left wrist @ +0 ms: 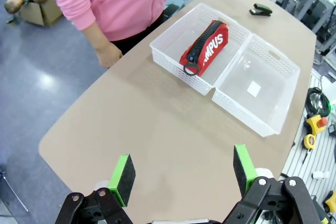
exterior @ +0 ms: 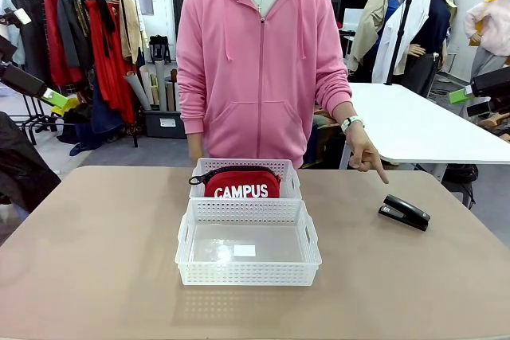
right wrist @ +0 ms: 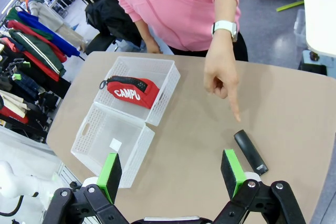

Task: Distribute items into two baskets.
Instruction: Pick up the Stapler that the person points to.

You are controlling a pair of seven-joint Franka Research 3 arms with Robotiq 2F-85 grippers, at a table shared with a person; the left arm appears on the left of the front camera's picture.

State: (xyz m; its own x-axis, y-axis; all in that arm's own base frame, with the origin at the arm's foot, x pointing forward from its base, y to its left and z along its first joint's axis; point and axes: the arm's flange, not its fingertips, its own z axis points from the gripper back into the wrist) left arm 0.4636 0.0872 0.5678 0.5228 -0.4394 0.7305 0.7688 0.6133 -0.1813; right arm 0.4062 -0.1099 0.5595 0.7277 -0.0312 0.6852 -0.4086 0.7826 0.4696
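1 of 2 items placed: red pouch (exterior: 241, 185) in far basket (exterior: 239, 164). Stapler (exterior: 404, 212) outstanding, at 2 o'clock of near basket (exterior: 247, 275), person's hand (exterior: 365, 154) pointing. Left gripper (left wrist: 184, 174), right gripper (right wrist: 170, 173): agape, empty.

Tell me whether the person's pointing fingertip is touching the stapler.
Apart. The front view shows a strip of bare tabletop between the pointing hand and the black stapler; the right wrist view shows the same gap.
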